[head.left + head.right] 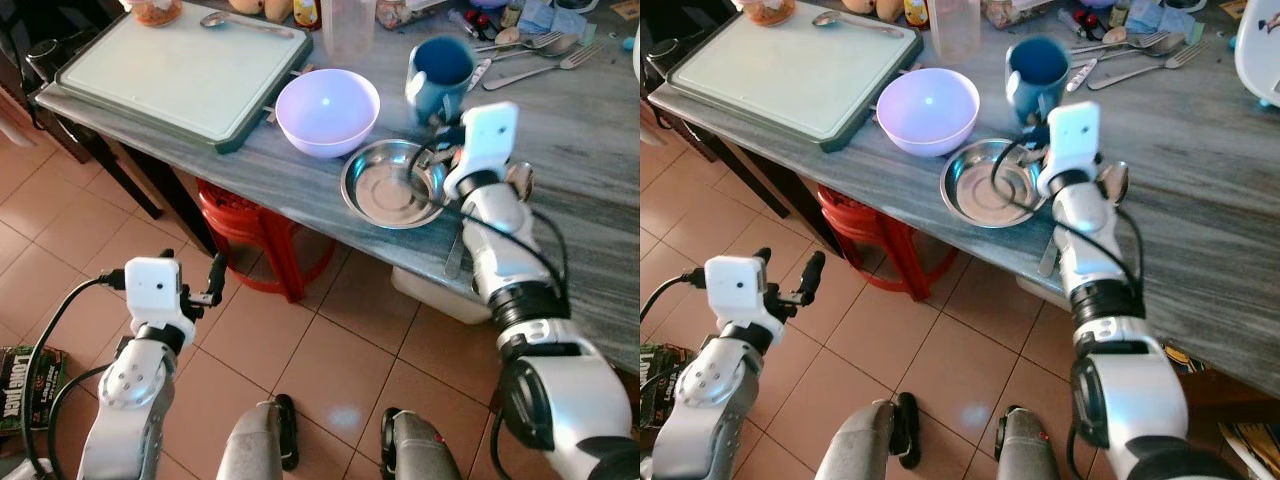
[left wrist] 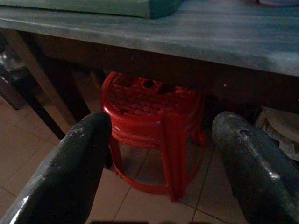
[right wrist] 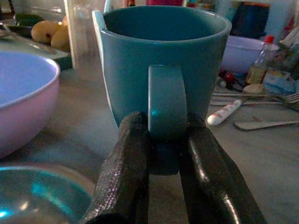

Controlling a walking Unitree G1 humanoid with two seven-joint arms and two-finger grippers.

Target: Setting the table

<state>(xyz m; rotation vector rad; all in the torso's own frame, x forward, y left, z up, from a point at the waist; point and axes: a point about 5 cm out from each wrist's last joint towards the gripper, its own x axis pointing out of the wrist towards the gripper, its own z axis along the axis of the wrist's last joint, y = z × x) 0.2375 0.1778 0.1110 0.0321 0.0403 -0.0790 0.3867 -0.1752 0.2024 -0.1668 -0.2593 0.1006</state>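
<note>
Overhead, in the left eye view, the right gripper [image 1: 437, 118] is largely hidden behind its own white wrist housing, so the fingers cannot be read from there. It sits at the near side of the blue mug [image 1: 440, 72], which stands on the grey table [image 1: 590, 190] just right of the lilac bowl [image 1: 327, 110] and just beyond the steel dish [image 1: 390, 184]. A spoon [image 1: 519, 180] is partly covered by the right forearm. A green-rimmed cutting board [image 1: 180, 70] lies at the far left of the table, a second spoon [image 1: 245, 22] on it. Forks [image 1: 540, 55] lie to the right of the mug, blurred. The left gripper [image 1: 200, 285] hangs low over the tiled floor [image 1: 330, 350], left of the red stool [image 1: 255, 235], which is half hidden under the table edge.

The right eye view shows the same layout.

The left wrist view is dark: both black fingers [image 2: 70, 172] stand wide apart, nothing between them, with the red stool beyond under the table.

The right wrist view shows the two fingers [image 3: 124, 172] clamped on the mug's handle [image 3: 167, 100], one on each side. The lilac bowl and steel dish are cut off at the edge. Clutter behind the mug is blurred.
</note>
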